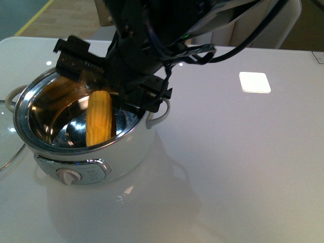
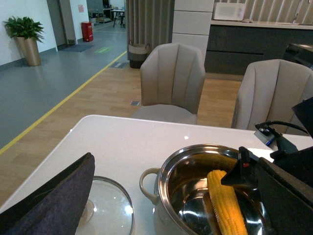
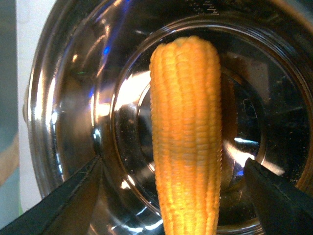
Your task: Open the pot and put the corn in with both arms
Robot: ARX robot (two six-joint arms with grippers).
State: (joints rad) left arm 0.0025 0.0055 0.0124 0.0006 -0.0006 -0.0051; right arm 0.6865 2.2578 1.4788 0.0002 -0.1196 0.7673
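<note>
The white pot (image 1: 129,152) stands open at the table's left, with its cream dial facing me. The yellow corn (image 1: 98,124) rests inside it. My right gripper (image 1: 109,81) hovers open just above the pot's mouth. In the right wrist view its fingers (image 3: 63,205) stand apart on either side of the corn (image 3: 186,122) without touching it, and the pot's steel wall (image 3: 58,98) lies behind. The left wrist view shows the corn (image 2: 227,205) in the pot (image 2: 166,181). One dark finger (image 2: 54,196) of my open left gripper hangs over the lid.
The clear glass lid (image 1: 7,147) lies flat on the table left of the pot, seen also as the lid (image 2: 110,205) in the left wrist view. A white square (image 1: 254,82) sits at the table's far right. Beige chairs (image 2: 171,78) stand beyond the far edge.
</note>
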